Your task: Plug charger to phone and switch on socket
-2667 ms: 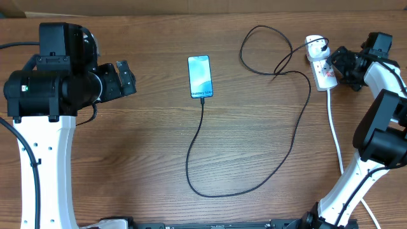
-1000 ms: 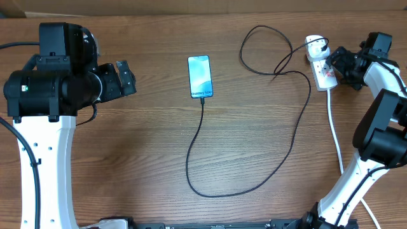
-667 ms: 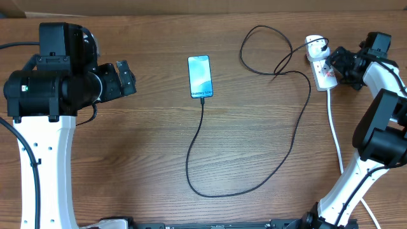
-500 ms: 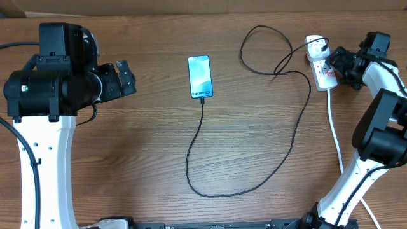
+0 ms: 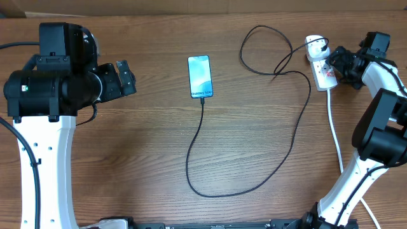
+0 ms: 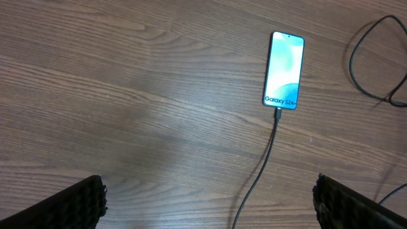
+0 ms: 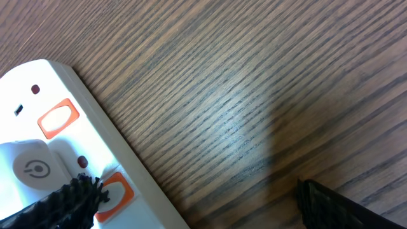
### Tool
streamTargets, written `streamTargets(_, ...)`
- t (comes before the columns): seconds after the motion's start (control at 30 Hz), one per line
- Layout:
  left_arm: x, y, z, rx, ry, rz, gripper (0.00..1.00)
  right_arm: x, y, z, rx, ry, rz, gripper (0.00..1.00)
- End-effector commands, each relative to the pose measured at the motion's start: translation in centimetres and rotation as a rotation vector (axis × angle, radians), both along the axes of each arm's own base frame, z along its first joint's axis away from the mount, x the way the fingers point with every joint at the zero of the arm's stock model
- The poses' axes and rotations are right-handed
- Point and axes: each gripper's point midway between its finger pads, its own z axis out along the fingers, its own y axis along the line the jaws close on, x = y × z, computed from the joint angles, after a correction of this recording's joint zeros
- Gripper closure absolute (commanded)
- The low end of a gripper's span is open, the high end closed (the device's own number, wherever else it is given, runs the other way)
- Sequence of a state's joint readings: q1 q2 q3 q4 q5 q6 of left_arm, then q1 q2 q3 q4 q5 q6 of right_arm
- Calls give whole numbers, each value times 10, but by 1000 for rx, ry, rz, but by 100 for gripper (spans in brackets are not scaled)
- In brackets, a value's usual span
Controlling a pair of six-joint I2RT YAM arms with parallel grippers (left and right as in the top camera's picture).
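Observation:
The phone (image 5: 200, 76) lies screen-up and lit at the table's middle back; it also shows in the left wrist view (image 6: 284, 70) with "Galaxy" text. The black charger cable (image 5: 191, 159) has its tip in the phone's near end (image 6: 277, 113) and loops round to the white socket (image 5: 322, 65) at the back right. My right gripper (image 5: 336, 63) is open beside the socket. In the right wrist view (image 7: 197, 207) one finger lies over an orange switch (image 7: 116, 191) on the socket (image 7: 44, 143). My left gripper (image 5: 129, 77) is open and empty left of the phone (image 6: 210, 210).
The socket's thick white cord (image 5: 335, 137) runs toward the table's front along the right arm. A second orange switch (image 7: 58, 119) sits farther along the strip. The cable forms a loop (image 5: 257, 51) at the back.
The right wrist has shifted very slightly at the socket. The phone, cable and left arm have not moved.

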State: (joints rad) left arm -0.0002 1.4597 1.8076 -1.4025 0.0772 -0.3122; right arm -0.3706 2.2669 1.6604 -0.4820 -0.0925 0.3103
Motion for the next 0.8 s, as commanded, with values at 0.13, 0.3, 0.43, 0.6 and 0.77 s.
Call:
streamTargets(0.13, -1, -1, 3, 1, -10, 6, 0, -13, 17, -44, 44, 95, 19, 0)
streamTargets(0.3, -1, -1, 3, 1, -10, 6, 0, -17, 19, -46, 51, 113, 20, 0)
streamTargets(0.43, -1, -1, 3, 1, -10, 5, 0, -19, 26, -47, 79, 121, 46, 0)
streamTargets(0.6, -1, -1, 3, 1, -10, 6, 0, -22, 31, -49, 89, 136, 53, 0)
streamTargets(0.77, -1, -1, 3, 1, -10, 6, 0, -25, 35, -51, 89, 155, 73, 0)
